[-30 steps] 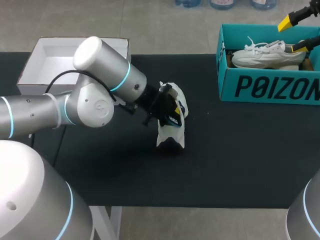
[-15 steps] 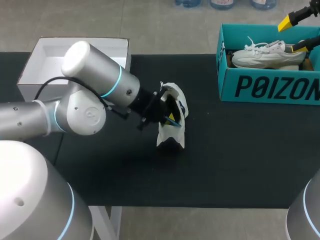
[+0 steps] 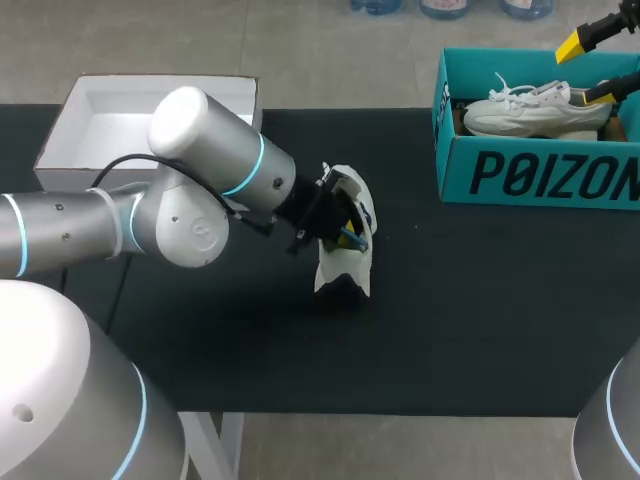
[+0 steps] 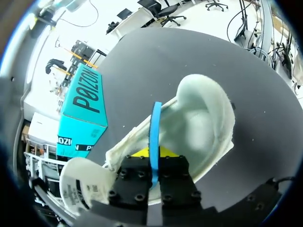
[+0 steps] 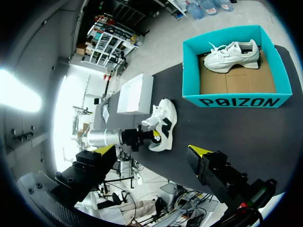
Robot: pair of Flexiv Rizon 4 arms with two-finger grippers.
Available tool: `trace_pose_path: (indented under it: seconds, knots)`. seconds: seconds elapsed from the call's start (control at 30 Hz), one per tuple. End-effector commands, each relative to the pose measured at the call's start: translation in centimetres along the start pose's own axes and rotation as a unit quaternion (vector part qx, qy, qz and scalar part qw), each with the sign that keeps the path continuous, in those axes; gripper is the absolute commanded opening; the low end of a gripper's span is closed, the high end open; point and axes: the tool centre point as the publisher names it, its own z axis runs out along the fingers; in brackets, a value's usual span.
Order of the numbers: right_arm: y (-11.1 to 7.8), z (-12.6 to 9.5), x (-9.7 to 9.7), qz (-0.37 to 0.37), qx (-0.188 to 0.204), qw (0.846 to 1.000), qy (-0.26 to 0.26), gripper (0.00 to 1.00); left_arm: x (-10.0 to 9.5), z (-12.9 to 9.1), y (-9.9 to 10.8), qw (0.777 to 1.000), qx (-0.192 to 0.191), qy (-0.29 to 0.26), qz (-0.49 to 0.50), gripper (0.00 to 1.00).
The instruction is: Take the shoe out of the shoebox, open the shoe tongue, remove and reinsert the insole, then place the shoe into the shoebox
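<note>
White low-top shoe with black patches (image 3: 338,265) sits near the middle of the black table top (image 3: 450,300), well apart from the teal cardboard shoebox (image 3: 540,175) at the far right corner. Its opening faces the left arm (image 3: 200,200), which comes in from the left side and ends right at the shoe.

The left gripper (image 3: 345,230) is at the mouth of the shoe. In the left wrist view its fingers are clenched on a thin blue insole (image 4: 155,127), which stands on edge between them and runs forward into the shoe's pale padded interior (image 4: 203,118). A bit of yellow fingertip shows just beside the insole. The white tongue (image 4: 80,187) is folded out to one side of the gripper, clear of the opening.

Inside the teal shoebox lies a second white shoe (image 3: 535,108), on its sole, laces up. A white open-topped cardboard box (image 3: 60,130) sits at the far left corner, behind the left arm.

The right gripper (image 3: 590,68) hangs above the shoebox, released, its two yellow tips wide apart and holding nothing. From its own wrist view (image 5: 150,150) it looks down on the whole table from high up.
</note>
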Motion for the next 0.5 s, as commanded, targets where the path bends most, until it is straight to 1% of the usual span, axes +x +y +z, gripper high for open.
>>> trace_pose_path:
  seconds: [0.03, 0.07, 0.1, 0.13, 0.17, 0.2, 0.23, 0.27, 0.3, 0.33, 0.37, 0.4, 0.5]
  knots:
    - [0.0, 0.0, 0.0, 0.000, 0.000, 1.000, -0.001, 1.00, 0.2, 0.8, -0.2, 1.000, 0.001, -0.001, -0.002, 0.00]
    - [0.0, 0.0, 0.0, 0.000, 0.000, 1.000, -0.001, 1.00, 0.3, 0.5, -0.4, 1.000, 0.001, -0.002, -0.003, 0.00]
    - [0.0, 0.0, 0.0, 0.000, 0.000, 1.000, -0.001, 1.00, 0.4, 0.2, -0.6, 1.000, 0.001, -0.006, -0.006, 0.22]
    - [0.0, 0.0, 0.0, 0.000, 0.000, 1.000, -0.001, 1.00, 0.6, -0.2, -0.7, 1.000, -0.001, -0.008, -0.006, 0.59]
    - [0.0, 0.0, 0.0, 0.000, 0.000, 1.000, -0.001, 1.00, 0.6, -0.6, -0.9, 1.000, -0.001, -0.011, -0.007, 0.83]
    - [0.0, 0.0, 0.0, 0.000, 0.000, 1.000, -0.001, 1.00, 0.7, -1.0, -1.0, 1.000, -0.002, -0.016, -0.007, 0.88]
    - [0.0, 0.0, 0.0, 0.000, 0.000, 1.000, -0.001, 1.00, 0.8, -1.4, -1.2, 1.000, -0.003, -0.017, -0.006, 0.86]
    - [0.0, 0.0, 0.0, 0.000, 0.000, 1.000, -0.001, 1.00, 0.9, -1.8, -1.3, 1.000, -0.002, -0.019, -0.006, 0.77]
    - [0.0, 0.0, 0.0, 0.000, 0.000, 1.000, -0.001, 1.00, 0.9, -2.1, -1.4, 1.000, -0.005, -0.023, -0.004, 0.53]
    - [0.0, 0.0, 0.0, 0.000, 0.000, 1.000, -0.001, 1.00, 1.0, -2.3, -1.5, 1.000, -0.006, -0.023, -0.003, 0.46]
    - [0.0, 0.0, 0.0, 0.000, 0.000, 1.000, -0.001, 1.00, 1.0, -2.5, -1.6, 1.000, -0.007, -0.023, -0.001, 0.41]
    - [0.0, 0.0, 0.0, 0.000, 0.000, 1.000, -0.001, 1.00, 1.1, -2.6, -1.7, 1.000, -0.009, -0.025, 0.000, 0.39]
    - [0.0, 0.0, 0.0, 0.000, 0.000, 1.000, -0.001, 1.00, 1.1, -3.0, -2.1, 0.999, -0.012, -0.029, 0.004, 0.38]
